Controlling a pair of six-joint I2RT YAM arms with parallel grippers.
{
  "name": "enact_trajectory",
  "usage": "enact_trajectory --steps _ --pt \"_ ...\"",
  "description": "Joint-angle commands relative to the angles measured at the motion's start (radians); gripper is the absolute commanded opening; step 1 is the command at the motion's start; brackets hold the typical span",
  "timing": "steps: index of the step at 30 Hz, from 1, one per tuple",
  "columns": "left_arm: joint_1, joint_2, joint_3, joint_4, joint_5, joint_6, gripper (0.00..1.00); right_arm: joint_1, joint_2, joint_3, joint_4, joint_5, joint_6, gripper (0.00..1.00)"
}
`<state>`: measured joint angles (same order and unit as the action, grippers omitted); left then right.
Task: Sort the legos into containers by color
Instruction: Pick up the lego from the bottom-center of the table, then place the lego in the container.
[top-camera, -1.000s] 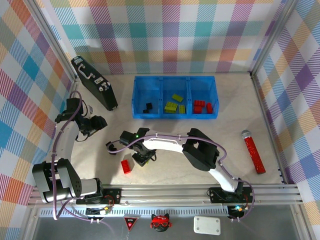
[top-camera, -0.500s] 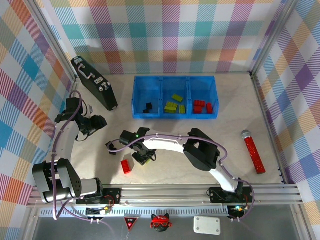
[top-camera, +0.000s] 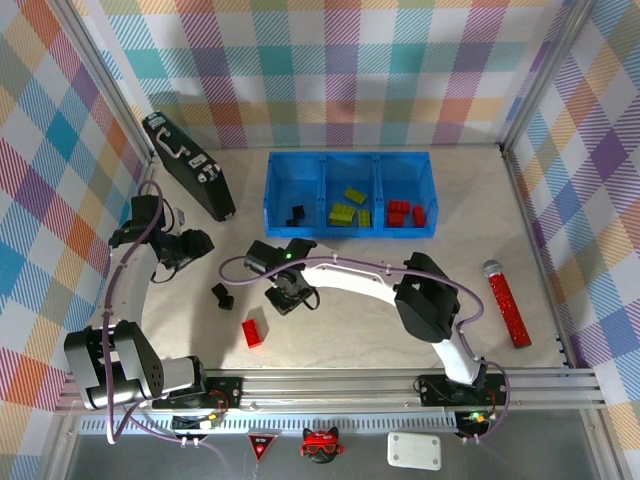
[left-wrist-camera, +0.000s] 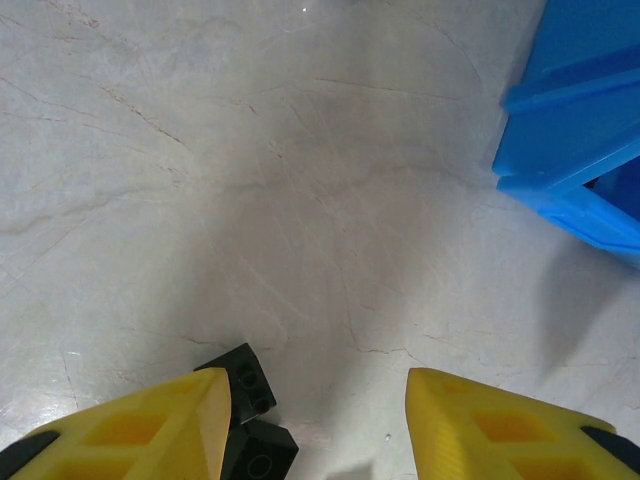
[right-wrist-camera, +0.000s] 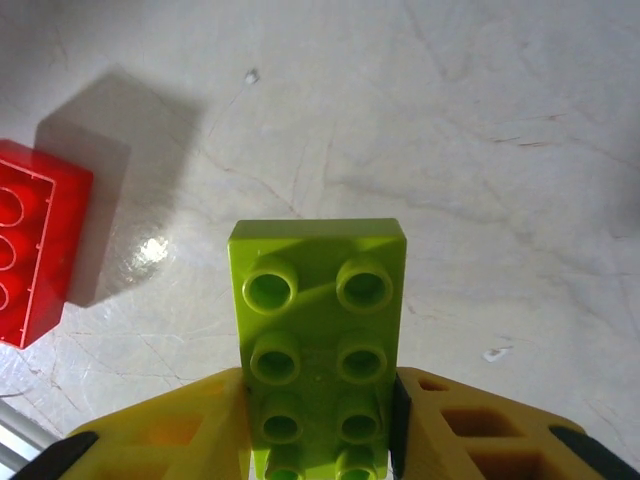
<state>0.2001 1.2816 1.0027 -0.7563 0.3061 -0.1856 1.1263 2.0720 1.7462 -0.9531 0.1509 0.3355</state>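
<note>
The right pincer (right-wrist-camera: 320, 400) is clamped on a lime green brick (right-wrist-camera: 320, 340). It is a two-by-four studded piece held by its long sides between the yellow fingers, with its studs facing the wrist camera. To the left of it in that view, a red brick (right-wrist-camera: 35, 250) lies flat on the pale worktop (right-wrist-camera: 480, 150), apart from the green one.

The left pincer (left-wrist-camera: 318, 400) stands partly open, with bare worktop between its fingers and nothing gripped. Two loose black cubes (left-wrist-camera: 248, 375) touch each other and lie just at the inner side of its left finger, which partly hides them.

Seen from above, the blue tray (top-camera: 350, 157) sits toward the far side of the worktop, its three compartments in a row. The left compartment holds sorted black cubes (top-camera: 297, 214), the middle one sorted green bricks (top-camera: 345, 210), and the right one sorted red bricks (top-camera: 405, 213). The right arm reaches across to the left half of the worktop, so its pincer hangs near the tray's left end, between the tray and the red brick. The loose black cubes lie to the left of that pincer, and the left pincer is farther left again.

A black case (top-camera: 188, 165) with silver latches lies at the far left, beside the tray. A long red bar (top-camera: 507, 305) lies at the right, well apart from everything else.
</note>
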Motion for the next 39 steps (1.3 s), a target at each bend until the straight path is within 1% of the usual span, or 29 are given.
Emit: enact_trajectory --steps 1,6,12,15,20,25,32,39 --pt "0.015 -0.018 -0.006 0.008 0.024 0.019 0.5 -0.024 -0.042 -0.01 -0.033 0.02 0.015 0.39" --pt "0.014 -0.023 -0.008 0.008 0.008 0.02 0.5 -0.064 -0.063 -0.006 -0.042 0.018 0.023 0.39" --pt "0.014 -0.018 -0.012 0.016 0.03 0.02 0.5 -0.121 -0.088 0.005 -0.053 0.002 0.03 0.39" --pt "0.014 -0.026 -0.011 0.016 0.02 0.02 0.5 -0.153 -0.099 0.007 -0.052 0.0 0.027 0.39" --pt "0.014 -0.034 -0.015 0.019 0.018 0.021 0.5 -0.222 -0.107 0.03 -0.058 -0.002 0.023 0.39" --pt "0.014 -0.033 -0.014 0.023 0.009 0.02 0.49 -0.32 -0.097 0.073 -0.046 -0.002 0.023 0.4" --pt "0.015 -0.051 -0.023 0.032 0.008 0.017 0.49 -0.44 -0.021 0.183 -0.042 -0.019 0.034 0.4" --pt "0.014 -0.062 -0.027 0.034 0.0 0.017 0.49 -0.504 0.119 0.357 -0.062 0.007 0.011 0.4"
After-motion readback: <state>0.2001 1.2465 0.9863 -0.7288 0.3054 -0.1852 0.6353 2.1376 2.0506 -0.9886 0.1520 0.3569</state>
